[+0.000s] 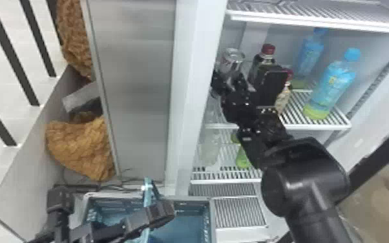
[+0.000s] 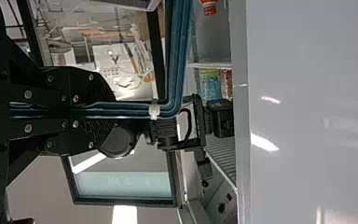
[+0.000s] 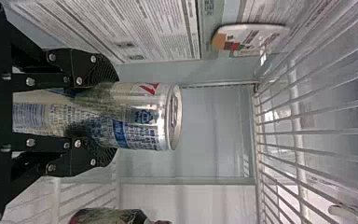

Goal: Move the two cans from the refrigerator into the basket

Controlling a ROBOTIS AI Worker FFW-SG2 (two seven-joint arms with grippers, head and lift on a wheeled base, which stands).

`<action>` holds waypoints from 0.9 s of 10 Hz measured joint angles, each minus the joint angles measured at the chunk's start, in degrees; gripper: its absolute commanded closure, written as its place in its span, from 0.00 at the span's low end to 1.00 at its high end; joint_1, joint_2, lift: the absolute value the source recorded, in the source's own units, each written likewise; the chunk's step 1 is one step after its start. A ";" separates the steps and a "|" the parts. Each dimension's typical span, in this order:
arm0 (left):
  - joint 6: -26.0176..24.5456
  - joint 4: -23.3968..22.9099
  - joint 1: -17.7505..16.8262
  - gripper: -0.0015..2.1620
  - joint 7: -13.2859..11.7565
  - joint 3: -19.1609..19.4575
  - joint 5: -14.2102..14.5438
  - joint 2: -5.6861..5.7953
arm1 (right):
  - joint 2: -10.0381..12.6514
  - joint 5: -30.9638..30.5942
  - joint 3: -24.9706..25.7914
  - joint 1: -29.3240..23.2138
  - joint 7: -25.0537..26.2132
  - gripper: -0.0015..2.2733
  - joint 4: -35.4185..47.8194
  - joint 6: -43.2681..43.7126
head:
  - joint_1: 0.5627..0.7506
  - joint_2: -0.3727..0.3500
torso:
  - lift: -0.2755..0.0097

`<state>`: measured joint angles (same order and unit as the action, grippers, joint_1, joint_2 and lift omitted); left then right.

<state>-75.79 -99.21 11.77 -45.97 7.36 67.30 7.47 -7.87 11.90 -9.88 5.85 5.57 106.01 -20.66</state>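
In the head view my right gripper [image 1: 231, 82] reaches onto the refrigerator's middle shelf, at a silver can [image 1: 233, 59] standing by the left wall. The right wrist view has that can [image 3: 144, 116] between the two fingers, with my right gripper [image 3: 114, 116] shut on its sides and its top end projecting past them. At the bottom of the head view, my left gripper [image 1: 148, 213] is at the raised handle [image 1: 147, 190] of the blue basket [image 1: 210, 223]. In the left wrist view my left gripper [image 2: 109, 109] is shut on the handle [image 2: 130, 110].
Right of the can stand a dark bottle with a red cap [image 1: 268, 50], a smaller bottle [image 1: 282, 101] and blue bottles [image 1: 331, 84]. A wire shelf [image 1: 300, 16] spans above. The refrigerator's left edge [image 1: 189, 97] rises between the can and the basket side.
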 measured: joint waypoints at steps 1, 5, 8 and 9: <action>0.00 0.00 0.03 0.55 0.00 -0.03 0.00 -0.03 | -0.36 0.57 -0.05 -1.81 0.06 0.52 2.64 -0.89 | 0.70 0.30 | 0.86; 0.00 0.00 0.23 0.55 0.00 -0.16 0.00 -0.08 | -1.77 2.85 -0.04 -8.13 0.63 0.52 11.65 -3.67 | 0.70 0.31 | 0.86; -0.05 0.00 0.28 0.55 0.00 -0.21 -0.01 0.00 | -2.66 3.77 0.87 -13.98 1.11 0.52 19.22 -6.22 | 0.70 0.30 | 0.86; -0.10 0.00 0.31 0.55 0.00 -0.27 -0.07 0.00 | -2.78 3.90 1.63 -15.86 1.16 0.52 21.40 -7.00 | 0.70 0.29 | 0.86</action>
<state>-75.89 -99.21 12.09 -45.97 7.09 67.23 7.47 -10.65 15.80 -8.25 -10.00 6.73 127.41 -27.65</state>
